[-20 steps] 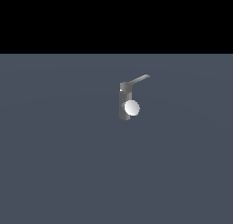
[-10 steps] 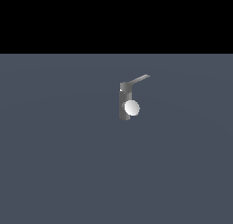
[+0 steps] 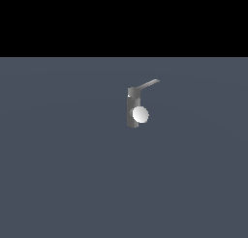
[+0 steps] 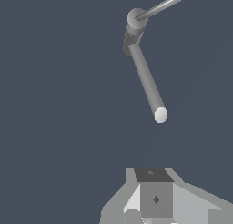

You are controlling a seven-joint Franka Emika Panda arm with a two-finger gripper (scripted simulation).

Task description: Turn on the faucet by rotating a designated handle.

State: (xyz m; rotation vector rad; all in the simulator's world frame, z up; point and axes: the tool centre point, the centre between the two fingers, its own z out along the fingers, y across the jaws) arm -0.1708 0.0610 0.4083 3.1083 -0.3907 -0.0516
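Approach step in hand — the small dark-grey upright faucet post point(image 3: 131, 111) stands mid-floor, its thin flat grey lever handle point(image 3: 147, 84) untouched, the grey gripper point(image 4: 152, 198) well short, jaw state indeterminable — next move calls for closing on that lever

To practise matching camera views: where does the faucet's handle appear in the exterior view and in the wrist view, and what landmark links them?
Exterior view: the handle juts from the top of the faucet toward the exterior view's right.
Wrist view: the handle is the thin bar leaving the faucet's top.
Shared landmark: the white round end of the faucet's spout.
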